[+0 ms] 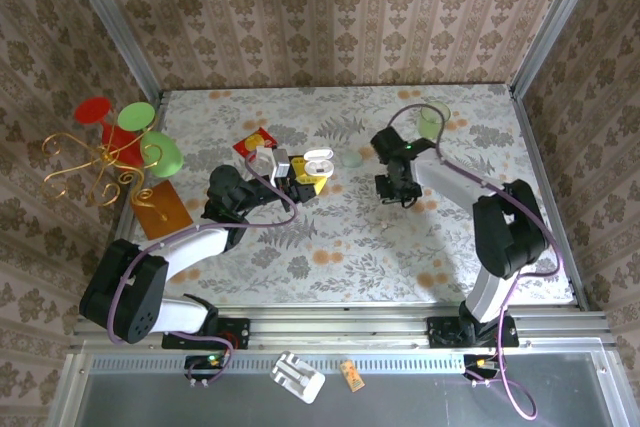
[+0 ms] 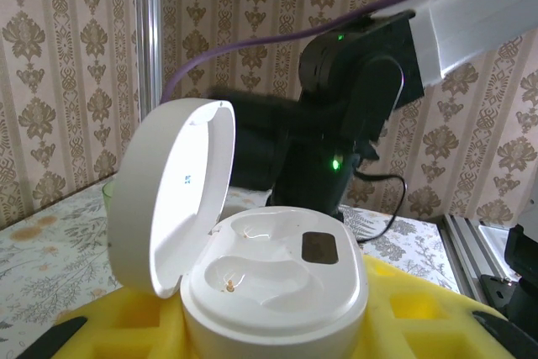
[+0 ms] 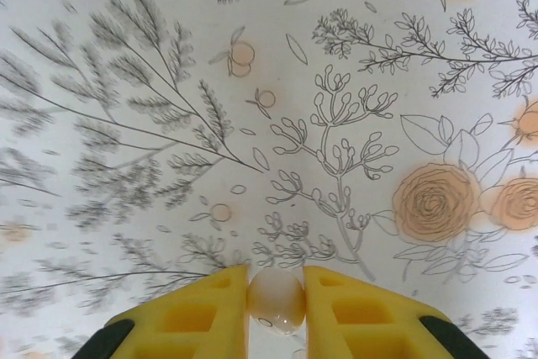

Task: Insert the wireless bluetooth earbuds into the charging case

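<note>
The charging case [image 2: 277, 287] is a white rounded box with its lid [image 2: 172, 195] swung open to the back. Both of its earbud sockets [image 2: 231, 279] are empty. It sits between the yellow fingers [image 2: 420, 317] of my left gripper [image 1: 300, 179], which is shut on it, left of the table's middle [image 1: 317, 162]. My right gripper [image 3: 276, 304] is shut on one small white earbud [image 3: 276, 296], pinched between its yellow pads [image 3: 202, 317] a little above the floral tablecloth. In the top view the right gripper [image 1: 393, 190] hangs to the right of the case, well apart from it.
A pale green disc [image 1: 352, 158] lies between the two grippers. A green cup [image 1: 432, 119] stands at the back right. A red card [image 1: 255, 140] and an orange sheet [image 1: 160, 209] lie on the left. A gold stand with coloured discs [image 1: 120, 142] rises at the left edge.
</note>
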